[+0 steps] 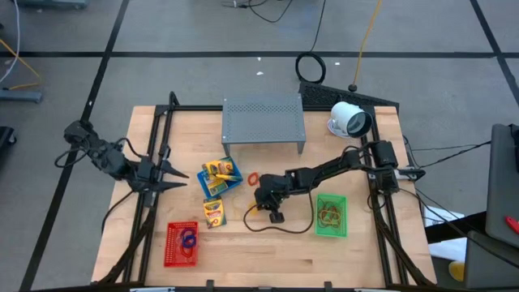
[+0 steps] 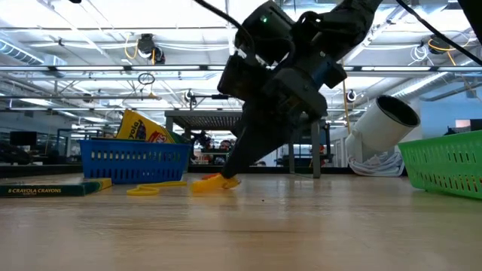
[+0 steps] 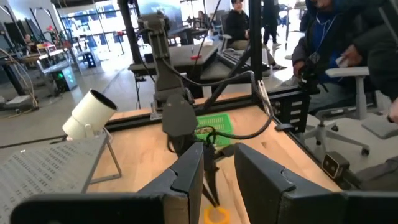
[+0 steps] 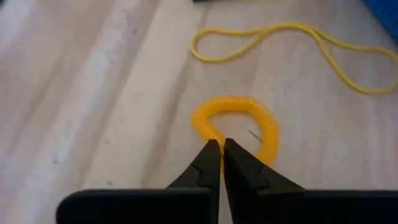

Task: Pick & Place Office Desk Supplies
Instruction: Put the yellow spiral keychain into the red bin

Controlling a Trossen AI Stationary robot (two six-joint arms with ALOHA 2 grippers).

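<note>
- Near the middle of the table (image 1: 268, 251), the right gripper (image 4: 221, 147) is down on the wood, its fingers pressed together on the edge of a yellow coiled band (image 4: 236, 121).
- Just beyond this band lies a thin yellow rubber loop (image 4: 292, 43), flat on the table.
- Beside it stands the blue basket (image 1: 220, 178) with a crayon pack (image 2: 143, 128); the green basket (image 1: 331, 216) is toward the right edge, the red basket (image 1: 182, 244) near the front left corner.
- At the left edge, the left gripper (image 1: 174, 178) waits, slightly spread and holding nothing.

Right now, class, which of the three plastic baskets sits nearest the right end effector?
The blue basket, just beside the right end effector; the green basket and red basket lie farther off.
</note>
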